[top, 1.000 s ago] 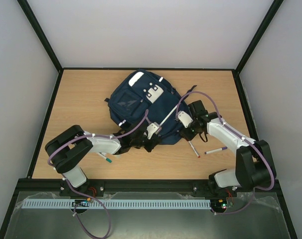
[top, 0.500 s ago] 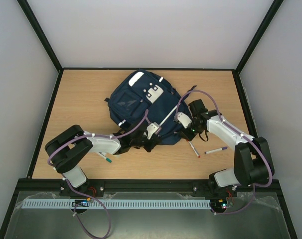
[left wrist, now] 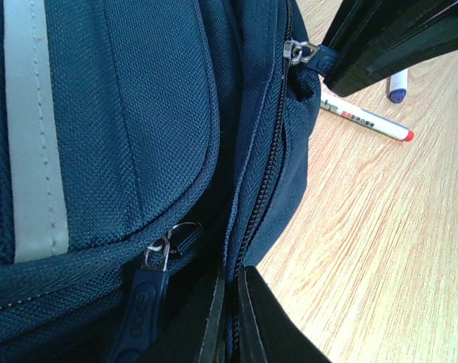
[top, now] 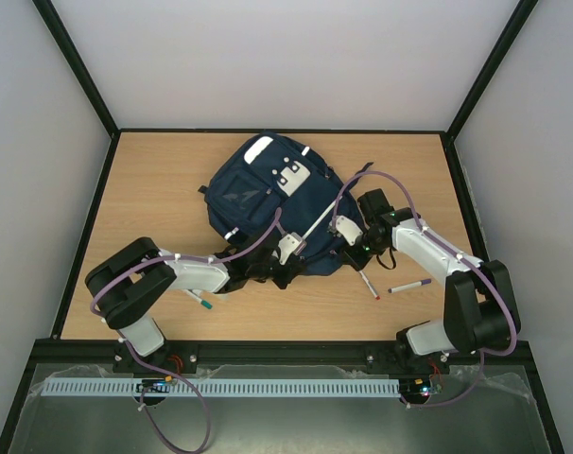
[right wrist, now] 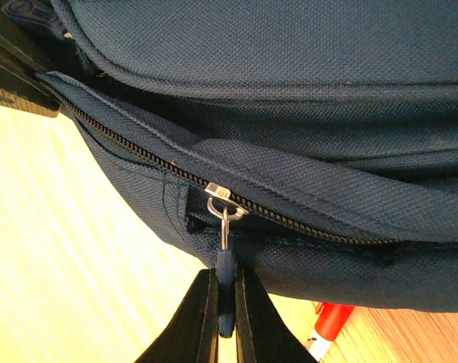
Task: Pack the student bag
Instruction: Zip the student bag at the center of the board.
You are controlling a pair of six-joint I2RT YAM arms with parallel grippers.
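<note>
With the right gripper (right wrist: 222,302) pinched shut on the zipper pull (right wrist: 226,265) at the near-right edge of the student bag (top: 268,199), draw along the teeth, not upward. Brace with the left gripper (left wrist: 229,321), clamped tight on the bag's near seam, flat on the table (top: 154,189).

Soft, even light falls from above in the overhead view. The white walls (top: 286,57) are bright without burning out, and the student bag (top: 268,203) and the arms lay only faint, short shadows on the table (top: 154,189). The wide lens splays the cage bars (top: 78,66) outward toward the corners.

The left wrist view is crisp on the fabric weave, while the left gripper (left wrist: 230,283) at the bottom edge is nearly black and soft.

In the right wrist view the wood at left is washed out to a pale yellow glare. The zipper pull (right wrist: 226,261) is sharp at its metal ring, but the right gripper (right wrist: 225,278) clamped on it and the red pen (right wrist: 333,321) are blurred.
</note>
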